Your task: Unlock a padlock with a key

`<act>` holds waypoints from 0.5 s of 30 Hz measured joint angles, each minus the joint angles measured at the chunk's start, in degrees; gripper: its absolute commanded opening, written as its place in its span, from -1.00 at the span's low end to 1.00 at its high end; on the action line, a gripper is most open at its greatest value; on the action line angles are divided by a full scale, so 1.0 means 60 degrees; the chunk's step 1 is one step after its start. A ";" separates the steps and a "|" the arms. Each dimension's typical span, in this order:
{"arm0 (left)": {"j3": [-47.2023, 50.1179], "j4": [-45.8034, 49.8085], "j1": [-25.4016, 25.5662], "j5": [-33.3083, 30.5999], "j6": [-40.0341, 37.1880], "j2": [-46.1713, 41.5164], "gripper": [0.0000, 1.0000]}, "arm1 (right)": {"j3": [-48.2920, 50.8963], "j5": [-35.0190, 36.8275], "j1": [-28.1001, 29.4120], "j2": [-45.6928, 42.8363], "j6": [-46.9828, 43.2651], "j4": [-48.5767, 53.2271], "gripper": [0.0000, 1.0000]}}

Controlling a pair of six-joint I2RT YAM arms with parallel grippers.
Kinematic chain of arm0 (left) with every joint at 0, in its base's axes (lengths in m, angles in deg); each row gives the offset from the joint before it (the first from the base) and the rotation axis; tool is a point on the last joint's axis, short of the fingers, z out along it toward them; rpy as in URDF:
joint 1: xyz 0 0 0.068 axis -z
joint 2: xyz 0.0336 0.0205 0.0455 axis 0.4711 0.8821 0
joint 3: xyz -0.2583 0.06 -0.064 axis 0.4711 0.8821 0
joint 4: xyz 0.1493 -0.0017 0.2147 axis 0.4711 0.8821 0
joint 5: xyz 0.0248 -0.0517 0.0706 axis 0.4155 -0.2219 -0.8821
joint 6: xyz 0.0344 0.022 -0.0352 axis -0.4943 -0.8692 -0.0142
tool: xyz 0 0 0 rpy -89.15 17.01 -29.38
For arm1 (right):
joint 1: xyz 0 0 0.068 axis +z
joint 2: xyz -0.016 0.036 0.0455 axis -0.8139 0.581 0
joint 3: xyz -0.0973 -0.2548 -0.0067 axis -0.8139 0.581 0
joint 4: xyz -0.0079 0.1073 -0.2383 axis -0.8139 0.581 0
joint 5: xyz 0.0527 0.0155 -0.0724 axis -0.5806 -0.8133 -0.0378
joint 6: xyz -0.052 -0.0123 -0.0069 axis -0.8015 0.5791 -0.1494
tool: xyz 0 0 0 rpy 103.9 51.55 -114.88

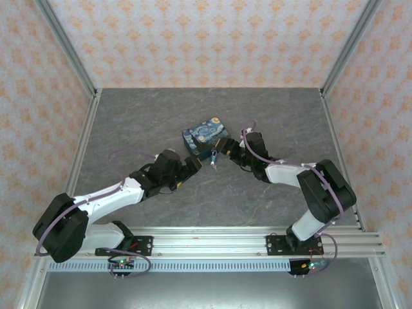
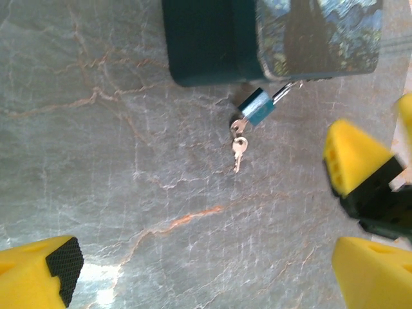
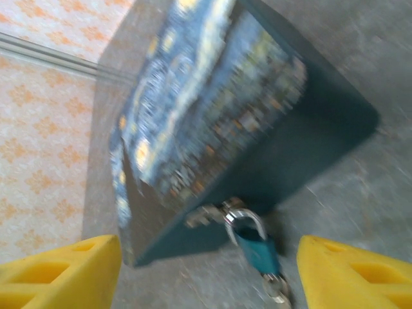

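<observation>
Two arms reach in from either side toward a small box (image 1: 205,135) near the middle of the grey stone-patterned table (image 1: 129,116). The box has dark teal sides and a lid printed with a swirling blue-and-yellow night sky. Its lid is down, so what it holds cannot be told.

A metal hasp (image 3: 206,215) sits on the front wall of the box. A blue padlock (image 2: 256,107) hangs from it by its silver shackle, and the shackle looks closed through the hasp. The padlock body lies tilted on the table just in front of the box. One key (image 2: 238,125) sits at the bottom end of the padlock. A second key (image 2: 239,151) lies flat on the table just past the first and appears linked to it by a small ring.

The left gripper (image 1: 195,166) hovers near the padlock on its left. Its yellow fingers are spread as wide as they go and have hold of nothing.

The right gripper (image 1: 222,147) hangs just beside the box on the other side. Its jaws are also parted, with nothing between the pads. In its wrist view the padlock shows in the gap beyond the fingertips, untouched. In the left wrist view, one of the right gripper's fingers (image 2: 357,158) stands to the right of the keys, apart from them.
</observation>
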 measured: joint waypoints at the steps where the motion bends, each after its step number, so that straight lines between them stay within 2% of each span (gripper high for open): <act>1: -0.0178 0.0080 -0.0058 -0.0033 -0.0120 0.0080 0.99 | 0.0175 0.0004 0.0000 -0.0029 0.0000 -0.0025 0.36; 2: -0.0339 0.0138 -0.0113 -0.0062 -0.0219 0.0164 0.99 | 0.0328 0.0004 0.0000 -0.0033 0.0004 -0.0055 0.32; 4: -0.0747 0.0251 -0.0266 -0.0091 -0.0444 0.0412 0.99 | 0.0586 0.0000 0.0000 -0.0029 0.0022 -0.0102 0.04; 7: -0.1326 0.0459 -0.0565 -0.0066 -0.0787 0.0871 0.99 | 0.0776 -0.0095 0.0004 0.0018 -0.0066 -0.0324 -0.14; 11: -0.1989 0.0652 -0.0994 0.0036 -0.1220 0.1617 0.99 | 0.0812 -0.0248 0.0004 0.0346 -0.0310 -0.0892 -0.24; 15: -0.2681 0.1002 -0.1308 0.0168 -0.1676 0.2408 0.99 | 0.0809 -0.0503 0.0004 0.0907 -0.0521 -0.1504 -0.22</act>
